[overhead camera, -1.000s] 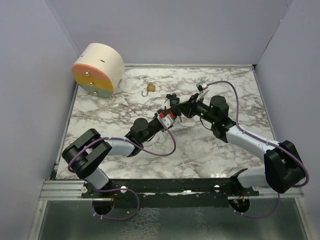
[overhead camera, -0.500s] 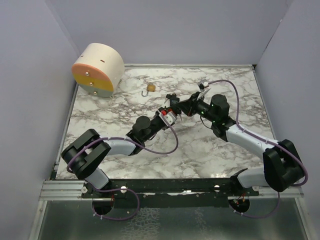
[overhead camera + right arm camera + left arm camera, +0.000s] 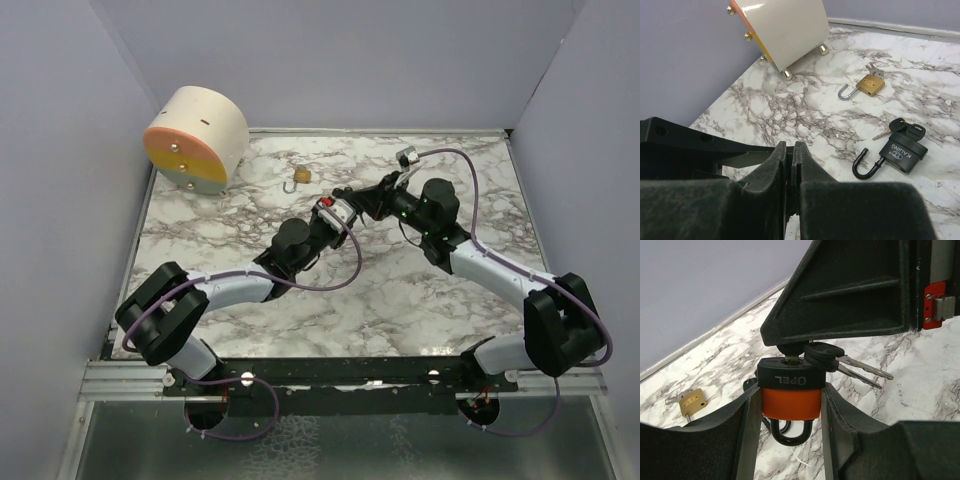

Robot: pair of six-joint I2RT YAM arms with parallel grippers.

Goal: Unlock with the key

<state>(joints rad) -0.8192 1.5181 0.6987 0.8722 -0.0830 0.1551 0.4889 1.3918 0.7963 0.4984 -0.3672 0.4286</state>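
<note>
Padlock [image 3: 790, 402]: rigid, smooth, likely weighty; left gripper [image 3: 789, 390] clamps its flanks mid-frame, right gripper [image 3: 789, 151] pinches the stiff key [image 3: 791, 359].

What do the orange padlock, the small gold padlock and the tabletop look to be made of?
The orange padlock: likely metal under a matte orange-and-black plastic jacket; dark shackle. The small gold padlock: brass-looking body, satin yellow sheen, shiny silver steel-like shackle. The tabletop: marble pattern, white with grey veins; could be printed laminate.
</note>
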